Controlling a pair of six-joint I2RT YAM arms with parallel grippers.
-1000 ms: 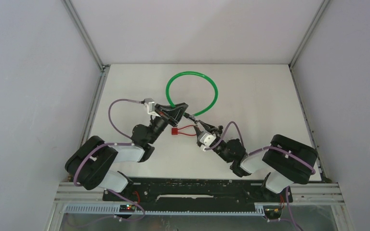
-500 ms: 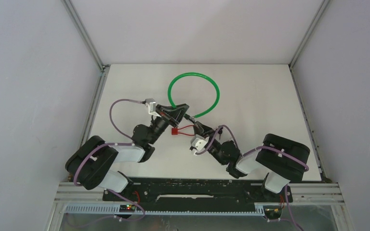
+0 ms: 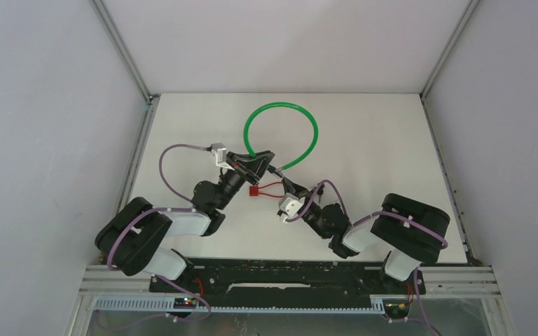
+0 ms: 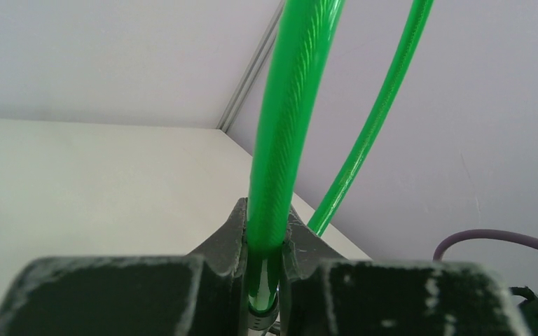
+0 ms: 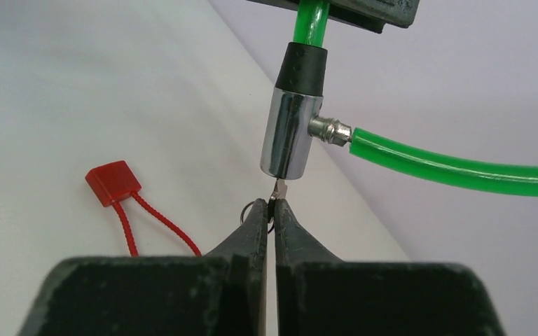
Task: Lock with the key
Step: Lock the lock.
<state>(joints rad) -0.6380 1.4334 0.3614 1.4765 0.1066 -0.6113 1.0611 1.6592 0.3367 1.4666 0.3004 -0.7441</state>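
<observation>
Steel, small and thin, the key (image 5: 278, 190) stands with its blade tip at the underside of the chrome lock barrel (image 5: 291, 136). Its bow is pinched flat between the clenched fingers of the right gripper (image 5: 272, 210). Whether the blade has entered the slot or only touches its mouth is hard to tell from the wrist view.

I judge the key light and rigid but slick, with very little metal to hold. The flat faces of the bow are the right place for the pads, since a turn passes through them without the key pivoting. A grip on the edge would likely slip.

The barrel is hard and smooth, and it ends a springy green cable (image 3: 313, 133) that loops over the table (image 3: 378, 154). Left free, it would probably swing away from any push or twist. The left gripper (image 4: 263, 238) is clamped on the cable just above the barrel's black collar, which looks like the best place to steady it.

A split ring (image 5: 249, 208) sits beside the right fingertips. A red tag (image 5: 113, 182) on a thin red cord lies on the table just beside them. It is soft and light and should simply stay put.
</observation>
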